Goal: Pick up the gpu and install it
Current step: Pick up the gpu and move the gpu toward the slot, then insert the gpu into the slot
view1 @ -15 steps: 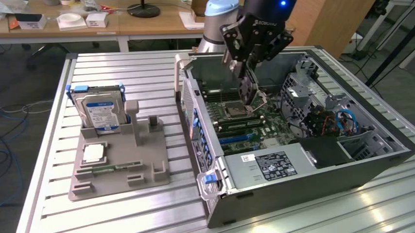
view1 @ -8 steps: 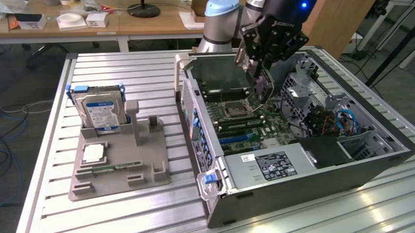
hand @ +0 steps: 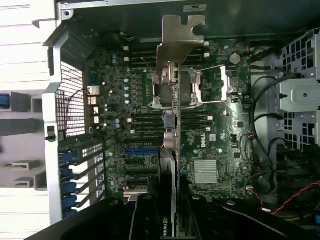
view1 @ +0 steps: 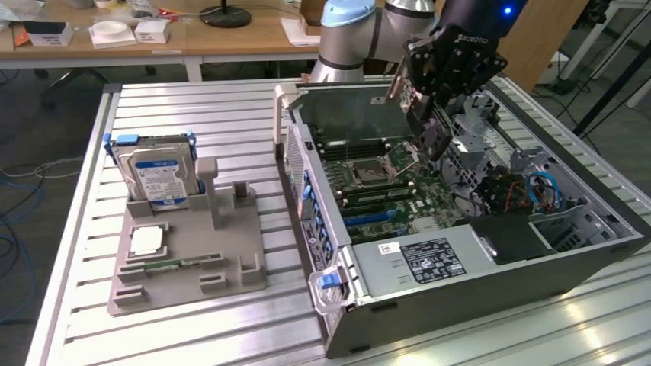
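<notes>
One claw (hand: 170,220) is closed partway on the gpu (hand: 179,45), gripping the card edge-on (silver bracket farthest from the claw) above the motherboard (hand: 220,145) inside the open computer case (view1: 569,267). A hard drive (view1: 152,175) stands in a grey holder (view1: 183,274) on the table (view1: 203,107).

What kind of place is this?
Probably a robotics lab: a robot arm holds a graphics card over an open computer case on a metal table, with cluttered desks behind.
</notes>
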### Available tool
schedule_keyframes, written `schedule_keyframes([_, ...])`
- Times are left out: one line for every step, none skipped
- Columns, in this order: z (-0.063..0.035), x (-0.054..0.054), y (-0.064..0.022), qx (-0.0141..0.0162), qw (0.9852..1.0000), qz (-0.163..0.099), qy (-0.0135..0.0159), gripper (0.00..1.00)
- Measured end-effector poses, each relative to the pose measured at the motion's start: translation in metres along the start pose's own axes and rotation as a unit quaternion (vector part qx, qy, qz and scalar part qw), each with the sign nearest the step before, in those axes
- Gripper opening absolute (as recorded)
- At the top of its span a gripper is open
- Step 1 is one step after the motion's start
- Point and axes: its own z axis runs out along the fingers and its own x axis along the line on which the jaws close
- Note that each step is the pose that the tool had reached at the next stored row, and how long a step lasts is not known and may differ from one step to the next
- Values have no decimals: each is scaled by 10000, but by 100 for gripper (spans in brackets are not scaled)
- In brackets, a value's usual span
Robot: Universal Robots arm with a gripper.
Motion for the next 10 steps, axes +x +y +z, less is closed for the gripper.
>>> schedule_keyframes([-1,-11,0,0,10000,0,6,26])
schedule_keyframes([-1,-11,0,0,10000,1,6,26])
schedule_keyframes([0,-11,1,0,10000,1,6,26])
schedule_keyframes([0,-11,1,0,10000,1,6,26])
schedule_keyframes([0,-11,1,0,10000,1,6,26])
schedule_keyframes([0,-11,1,0,10000,1,6,26])
schedule_keyframes([0,-11,1,0,10000,0,6,26])
schedule_keyframes([0,-11,1,0,10000,0,6,26])
schedule_keyframes([0,-11,1,0,10000,0,6,26])
schedule_keyframes([0,-11,1,0,10000,0,6,26])
